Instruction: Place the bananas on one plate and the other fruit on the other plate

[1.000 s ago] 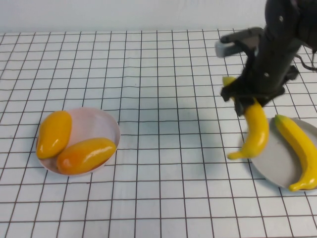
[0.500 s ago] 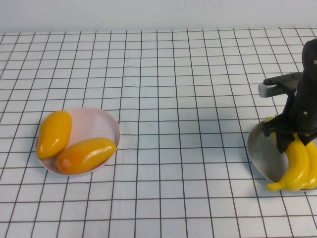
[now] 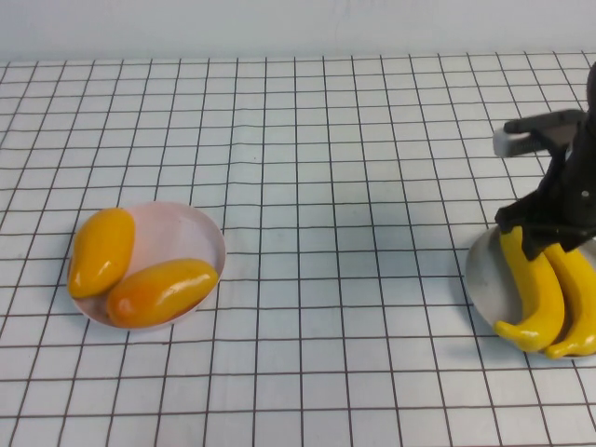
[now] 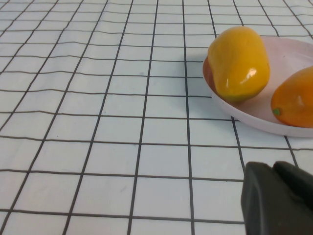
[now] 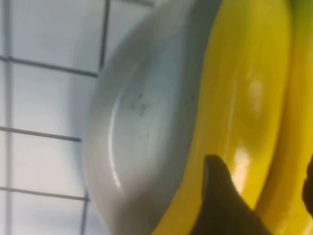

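Two yellow bananas [image 3: 535, 298] [image 3: 579, 307] lie side by side on the grey plate [image 3: 482, 277] at the right edge of the table. My right gripper [image 3: 549, 240] hovers over their upper ends, open; in the right wrist view its dark fingers [image 5: 217, 196] stand apart over the bananas [image 5: 244, 73] and the grey plate [image 5: 142, 122]. Two orange-yellow mango-like fruits [image 3: 101, 250] [image 3: 163, 291] lie on the pink plate [image 3: 182, 228] at the left. My left gripper [image 4: 279, 169] is shut and empty, low over the table beside the pink plate [image 4: 254, 115] and a fruit [image 4: 239, 61].
A white cloth with a black grid [image 3: 326, 233] covers the whole table. A pale wall [image 3: 279, 28] runs along the far edge. The grey plate sits close to the right edge of the high view.
My right gripper carried the banana right and down to the grey plate, laid it beside the other banana, opened, and rose slightly. The left side has not changed.
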Available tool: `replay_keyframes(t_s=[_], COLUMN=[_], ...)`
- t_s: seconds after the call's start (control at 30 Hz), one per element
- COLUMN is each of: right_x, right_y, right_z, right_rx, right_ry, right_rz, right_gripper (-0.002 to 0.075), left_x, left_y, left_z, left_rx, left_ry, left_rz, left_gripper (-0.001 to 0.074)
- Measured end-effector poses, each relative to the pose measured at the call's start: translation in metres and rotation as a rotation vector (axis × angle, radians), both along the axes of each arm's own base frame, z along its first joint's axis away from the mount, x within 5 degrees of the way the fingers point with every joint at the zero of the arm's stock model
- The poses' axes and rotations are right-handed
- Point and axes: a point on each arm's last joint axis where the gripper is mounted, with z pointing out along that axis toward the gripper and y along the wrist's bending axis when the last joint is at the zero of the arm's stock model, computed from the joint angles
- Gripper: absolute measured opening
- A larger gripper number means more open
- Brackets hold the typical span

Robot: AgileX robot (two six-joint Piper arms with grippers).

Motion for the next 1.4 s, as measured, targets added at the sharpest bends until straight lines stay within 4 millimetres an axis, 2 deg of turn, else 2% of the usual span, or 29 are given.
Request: replay_keyframes(t_s=[0.1,0.2,0.3,0.37,0.5,0.57,0.77,0.9,1.0,1.13,1.4], right_x=[-0.011,-0.034,-0.075,-0.108,-0.169,-0.199,-0.27,-0.304,-0.321,-0.326,-0.304], right_y=[0.001,0.002,0.002,-0.002,-0.015,-0.023,-0.044,-0.058,-0.065,-0.069,-0.066], right_z=[0.037,0.083,0.128,0.149,0.167,0.166,0.146,0.129,0.114,0.092,0.041], right_rx=[0.07,0.193,0.329,0.385,0.428,0.436,0.421,0.359,0.357,0.353,0.35], right_ry=[-0.126,-0.316,-0.514,-0.64,-0.829,-0.915,-1.117,-1.213,-1.256,-1.294,-1.298], right_rz=[-0.004,0.029,0.094,0.153,0.205,0.211,0.224,0.214,0.173,0.146,0.103], right_gripper=[0.0295,0.0253,0.0192,0.014,0.0031,0.0004,-0.0013,-0.0015,-0.0015,-0.0015,-0.0015], left_x=[0.0,0.0,0.0,0.0,0.0,0.0,0.0,0.0,0.0,0.0,0.0], left_y=[0.0,0.0,0.0,0.0,0.0,0.0,0.0,0.0,0.0,0.0,0.0], left_z=[0.0,0.0,0.0,0.0,0.0,0.0,0.0,0.0,0.0,0.0,0.0], left_rx=[0.0,0.0,0.0,0.0,0.0,0.0,0.0,0.0,0.0,0.0,0.0], left_ry=[0.0,0.0,0.0,0.0,0.0,0.0,0.0,0.0,0.0,0.0,0.0], left_rz=[0.0,0.0,0.0,0.0,0.0,0.0,0.0,0.0,0.0,0.0,0.0], left_gripper=[-0.0001,-0.0001,-0.0001,-0.0001,-0.0001,-0.0001,-0.0001,-0.0001,-0.0001,-0.0001,-0.0001])
